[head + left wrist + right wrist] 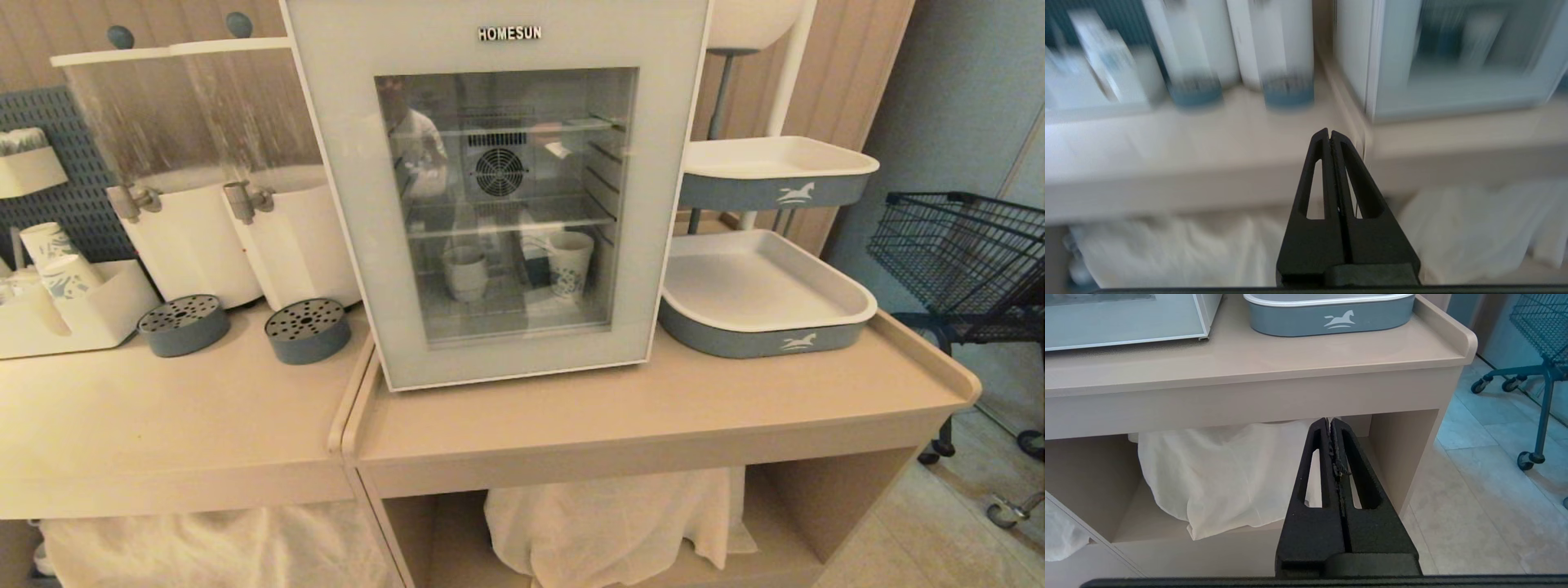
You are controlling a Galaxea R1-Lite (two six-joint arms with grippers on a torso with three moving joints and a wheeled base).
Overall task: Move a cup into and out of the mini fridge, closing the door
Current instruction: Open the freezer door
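Door [498, 204] closed flush; left pincer [1329, 132] shut before counter edge [1208, 183].

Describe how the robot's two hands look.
The left hand and right hand look alike: matte black, two long tapered fingers, each with a slotted cut-out, rising from a wide black base. The right one's inner pads look worn and ragged. No cables or markings show.

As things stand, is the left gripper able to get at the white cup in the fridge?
Probably not yet. The door is shut with the cup behind its glass, and the left gripper is shut, low before the counter edge.
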